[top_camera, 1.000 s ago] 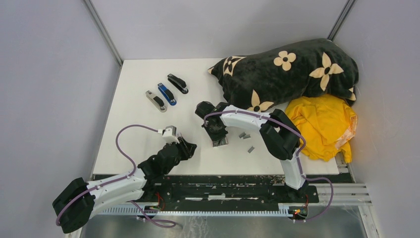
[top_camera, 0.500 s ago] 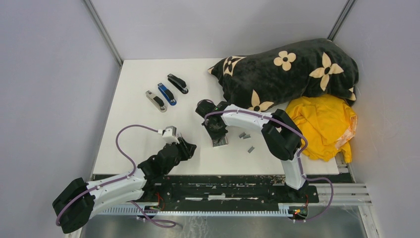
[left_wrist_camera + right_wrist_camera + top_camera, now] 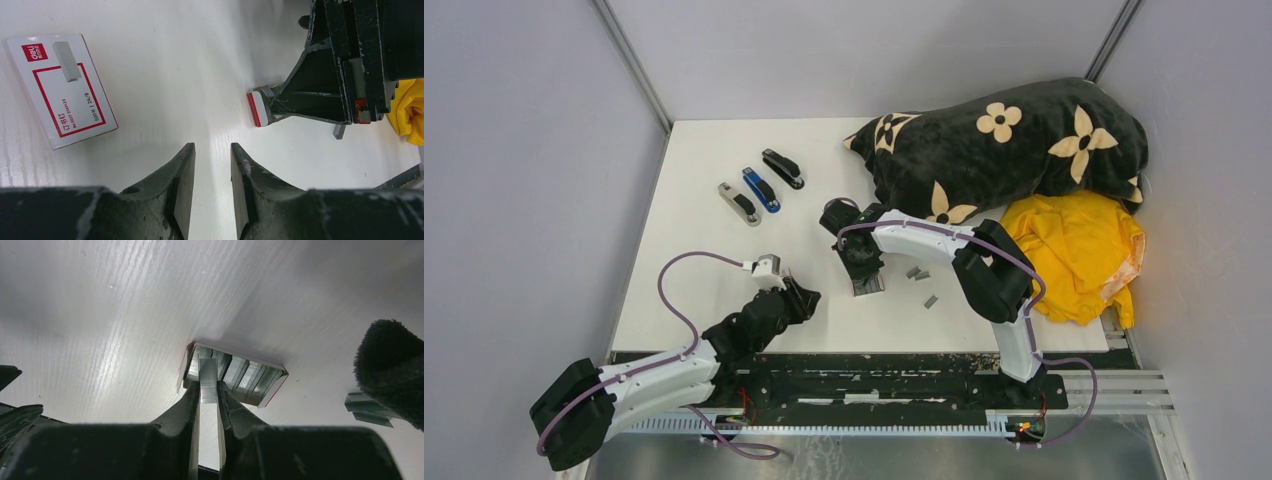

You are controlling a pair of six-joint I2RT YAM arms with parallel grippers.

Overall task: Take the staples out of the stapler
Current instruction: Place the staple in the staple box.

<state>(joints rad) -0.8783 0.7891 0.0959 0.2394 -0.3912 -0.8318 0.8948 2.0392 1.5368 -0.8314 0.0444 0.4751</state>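
Staple strip (image 3: 208, 380), grey, one piece: pinched between the fingers of the right gripper (image 3: 208, 392), jaws closed tight on its flanks, its far end standing proud of the fingertips.

Position: at the near edge of an open card tray (image 3: 250, 379) lined with further grey strips. Whether it touched them could not be told.

Judged purpose of hold: a narrow pinch on the sides would keep the joined staples from breaking apart while the strip is set among the others.

Loose strips (image 3: 367, 407), a few: lay flat on the table (image 3: 704, 250) just right of the tray, near a black flowered blanket (image 3: 1004, 140).

Staplers (image 3: 762, 190), three, apparently closed: lay in a row at the far left of the table, well apart from the strip and both arms, likely staged out of the way.

Left gripper (image 3: 212, 170): partly open and empty, hovering low near a white-and-red staple box (image 3: 62, 90), probably parked clear of the right arm.
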